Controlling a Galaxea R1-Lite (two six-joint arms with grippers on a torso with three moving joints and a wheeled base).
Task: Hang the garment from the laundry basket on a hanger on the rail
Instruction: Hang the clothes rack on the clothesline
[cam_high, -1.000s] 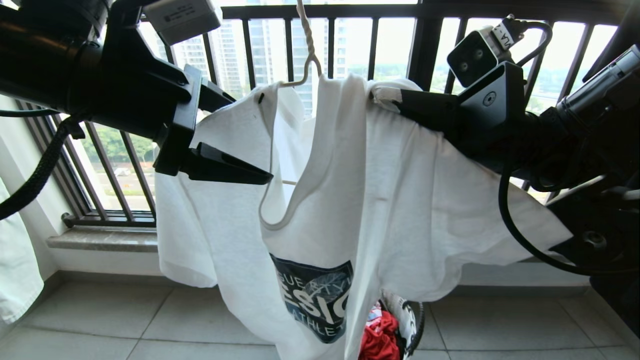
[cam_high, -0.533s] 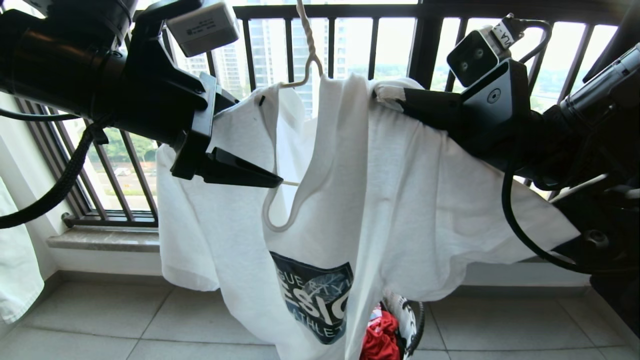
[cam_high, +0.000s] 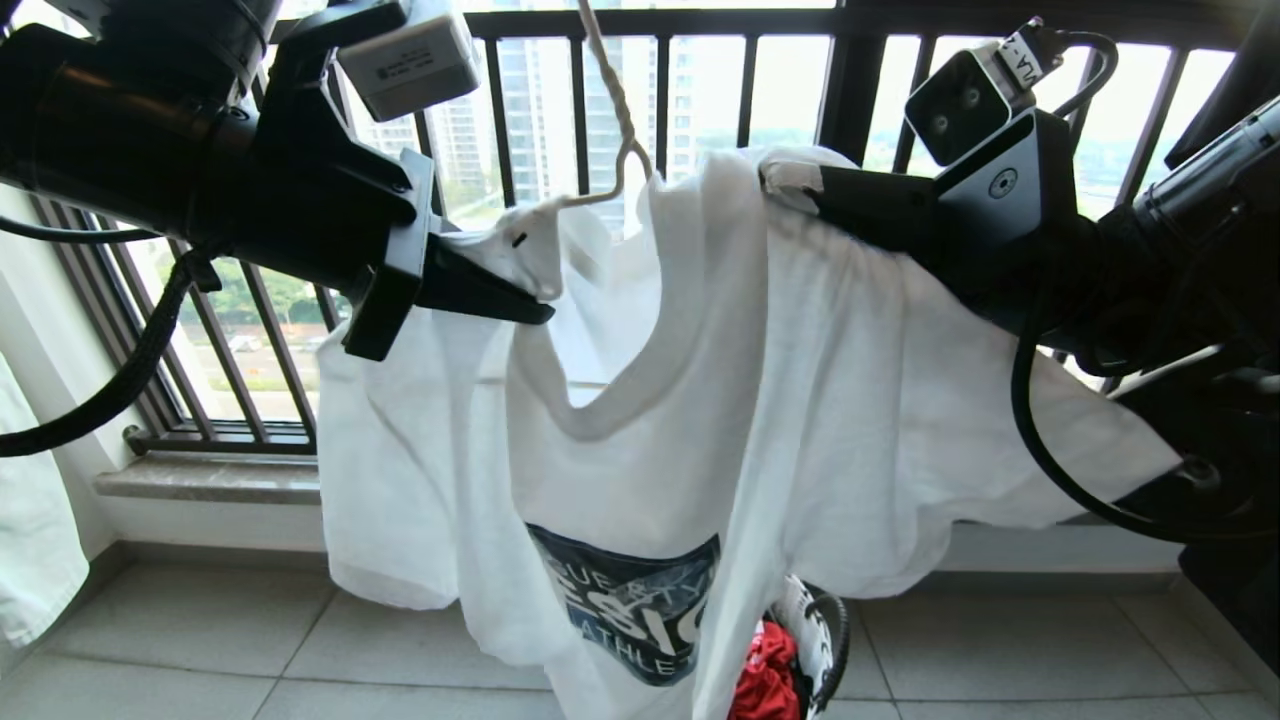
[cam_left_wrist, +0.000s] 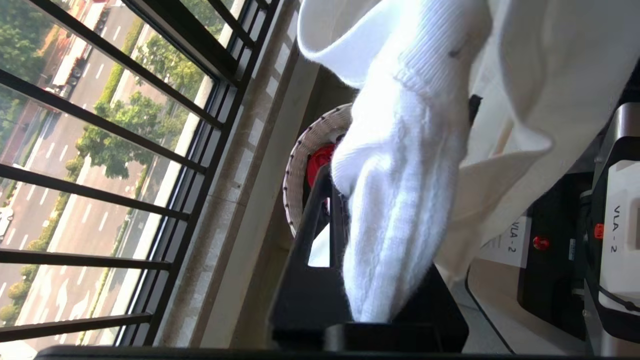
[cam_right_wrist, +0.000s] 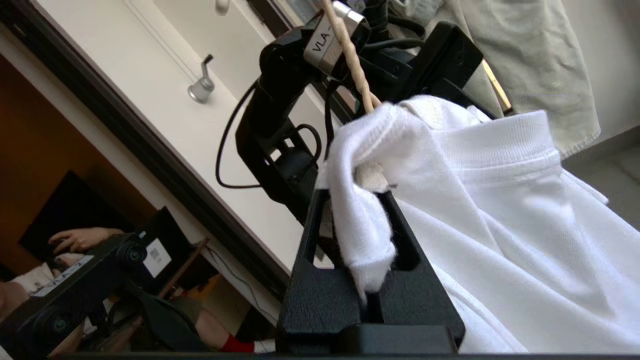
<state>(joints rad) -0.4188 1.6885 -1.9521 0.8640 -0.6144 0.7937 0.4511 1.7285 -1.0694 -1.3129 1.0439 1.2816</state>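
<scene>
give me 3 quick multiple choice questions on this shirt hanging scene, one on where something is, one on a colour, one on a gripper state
1. Where is the laundry basket?
A. on the floor below the garment
B. on the window sill
C. hung from the railing

2. What colour is the cloth in the basket?
A. green
B. red
C. yellow

3. How is the left gripper?
A. open beside the hanger
B. shut on nothing
C. shut on the garment

Answers:
1. A, it shows on the floor tiles under the garment.
2. B, red fabric shows inside the rim.
3. C, white fabric near the hanger is bunched between its jaws.
</scene>
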